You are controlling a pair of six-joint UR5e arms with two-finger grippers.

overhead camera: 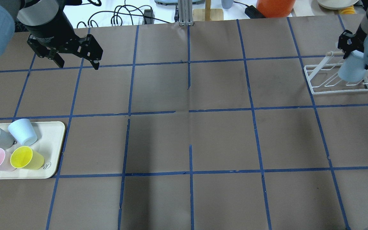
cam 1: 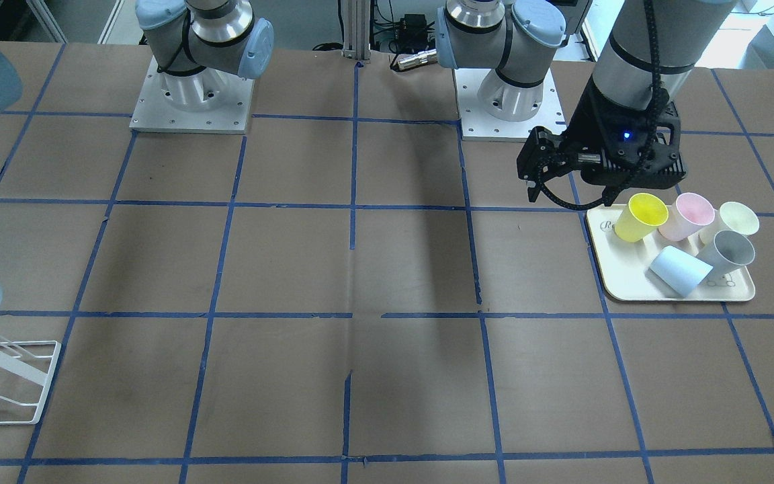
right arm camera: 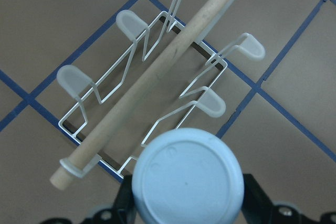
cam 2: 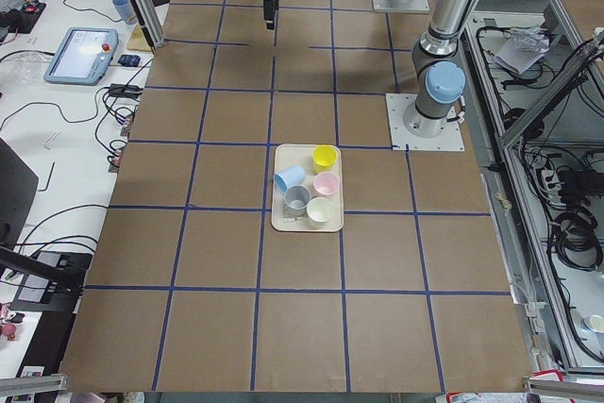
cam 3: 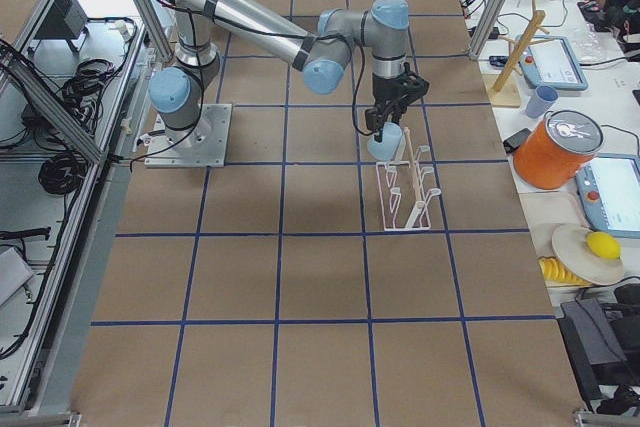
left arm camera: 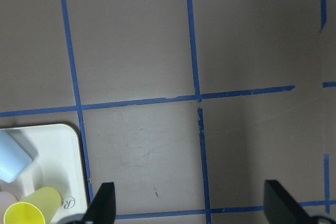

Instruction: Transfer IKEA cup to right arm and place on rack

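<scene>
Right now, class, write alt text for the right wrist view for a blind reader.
A pale blue IKEA cup, base toward the camera, fills the lower frame, held in the right gripper. Beyond it stands the white wire rack with its wooden dowel, on a brown table.

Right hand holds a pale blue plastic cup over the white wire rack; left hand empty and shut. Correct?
No: the left hand is wide open, per the overhead view. The rest holds: it is empty, and the right hand holds the pale blue plastic cup over the white wire rack.
</scene>
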